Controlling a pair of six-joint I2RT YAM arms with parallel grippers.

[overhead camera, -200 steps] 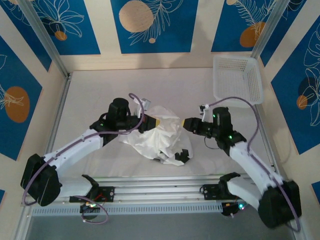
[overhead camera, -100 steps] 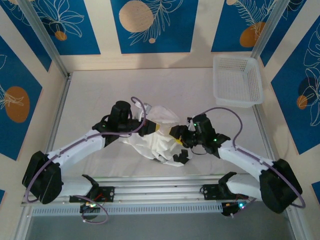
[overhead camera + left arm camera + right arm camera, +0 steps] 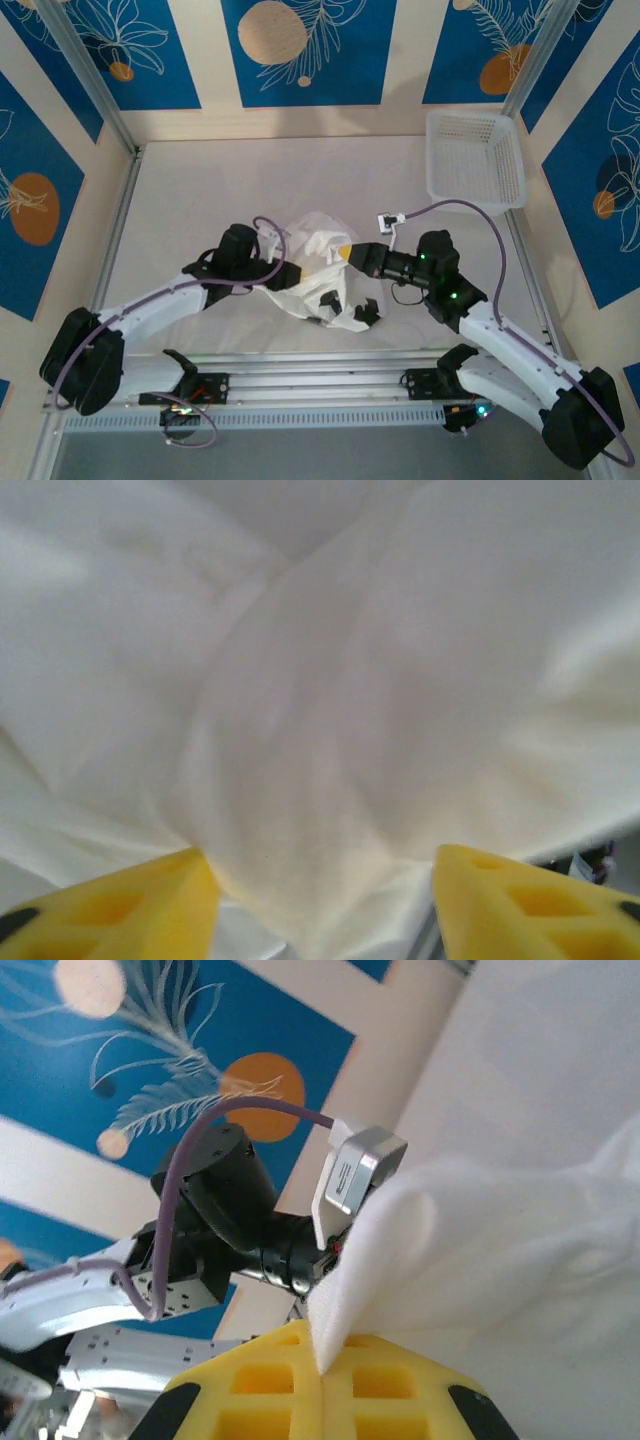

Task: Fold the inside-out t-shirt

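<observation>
the inside-out t-shirt (image 3: 318, 268) lies bunched in a crumpled heap on the desk (image 3: 190, 190), toward the near edge between the two arms and well apart from the white mesh basket (image 3: 476, 160) in the far right corner. nothing is flat yet, so the step in hand is probably to open the heap out before any fold. to do that well, the pinched fold should likely be drawn up and outward slowly, since thin cloth like this can slip or drag the whole pile along. the free hand should pick a separate edge, a hem or a shoulder, and take one layer rather than a wad, so the two pulls spread the shirt instead of twisting it. the right hand (image 3: 322, 1388) is pressed together on a fold of the white cloth, with the edge caught between its yellow pads. from above it sits at the right side of the heap, its forearm raised and reaching leftward. the left hand (image 3: 320, 910) is spread, with its yellow fingers (image 3: 110, 905) wide apart and cloth lying loose between and ahead of them, unpinched. its arm stretches low across the desk into the heap's left side.
</observation>
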